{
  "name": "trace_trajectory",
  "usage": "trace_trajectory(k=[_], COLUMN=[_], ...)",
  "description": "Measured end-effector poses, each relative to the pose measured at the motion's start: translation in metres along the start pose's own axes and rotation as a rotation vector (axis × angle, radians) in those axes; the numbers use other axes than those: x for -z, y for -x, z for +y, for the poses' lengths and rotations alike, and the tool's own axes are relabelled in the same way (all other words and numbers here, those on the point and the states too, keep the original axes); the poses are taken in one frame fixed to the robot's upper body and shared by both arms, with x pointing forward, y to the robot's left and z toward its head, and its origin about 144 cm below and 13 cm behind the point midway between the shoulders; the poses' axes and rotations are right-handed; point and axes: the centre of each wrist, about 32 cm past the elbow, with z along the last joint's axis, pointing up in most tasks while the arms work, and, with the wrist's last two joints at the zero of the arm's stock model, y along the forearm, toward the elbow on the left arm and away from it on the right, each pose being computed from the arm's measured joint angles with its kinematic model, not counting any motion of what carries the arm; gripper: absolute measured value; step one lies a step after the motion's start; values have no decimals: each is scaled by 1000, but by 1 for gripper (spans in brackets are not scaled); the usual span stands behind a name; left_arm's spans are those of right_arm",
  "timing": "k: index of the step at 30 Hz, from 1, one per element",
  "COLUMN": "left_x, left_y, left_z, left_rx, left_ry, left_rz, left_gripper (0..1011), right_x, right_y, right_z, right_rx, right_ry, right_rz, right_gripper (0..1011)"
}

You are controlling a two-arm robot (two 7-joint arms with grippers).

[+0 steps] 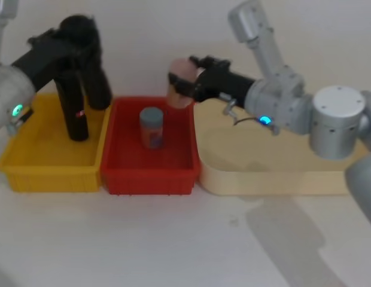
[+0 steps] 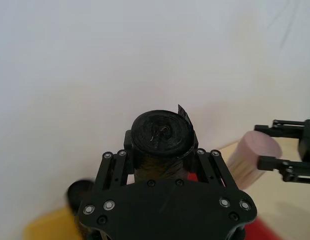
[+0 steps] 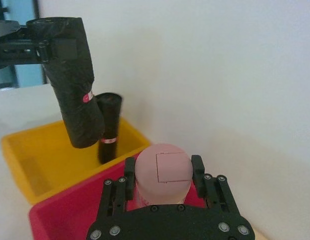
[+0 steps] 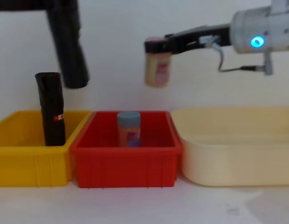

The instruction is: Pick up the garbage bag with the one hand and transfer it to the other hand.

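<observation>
A white table (image 1: pixel 173 239) stands against a bare white wall, carrying a yellow bin (image 1: pixel 48 173) at its left edge, a red bin (image 1: pixel 149 173) in the middle and a cream tray (image 1: pixel 263 179) at the right. The left gripper (image 2: pixel 162 155) is clamped round the upper end of the garbage bag (image 4: pixel 69 46), which hangs tilted in the air above the yellow bin's far right corner. A second black roll (image 4: pixel 51 109) stands upright in that bin. The right gripper (image 3: pixel 162 165) is closed on a pink jar (image 4: pixel 157 70) held above the red bin's far right corner, and a blue-lidded jar (image 4: pixel 129 128) stands inside that bin. The pickup looks done and the handover not yet begun. The right claw is occupied, so it would have to set the jar down first. Then it could open and meet the roll's free lower end over the red bin.
</observation>
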Motion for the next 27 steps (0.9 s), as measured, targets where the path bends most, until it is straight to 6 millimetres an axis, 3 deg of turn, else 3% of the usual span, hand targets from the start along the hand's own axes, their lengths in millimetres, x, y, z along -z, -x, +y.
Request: trace_trajectory(k=[3, 9, 13, 27], left_x=[-6, -12, -15, -8], left_y=[7, 21, 38, 73], left_z=[-10, -32, -56, -109], left_rx=[37, 108, 178, 282], left_ry=[8, 14, 14, 6], left_rz=[11, 34, 54, 79], left_gripper=[547, 547, 547, 547], right_x=[-3, -11, -13, -2], right_y=[-2, -11, -15, -24], right_z=[-6, -38, -59, -119], right_rx=[20, 118, 186, 381], right_ry=[-3, 0, 11, 92], right_rz=[-6, -26, -33, -24], right_gripper=[655, 655, 655, 655])
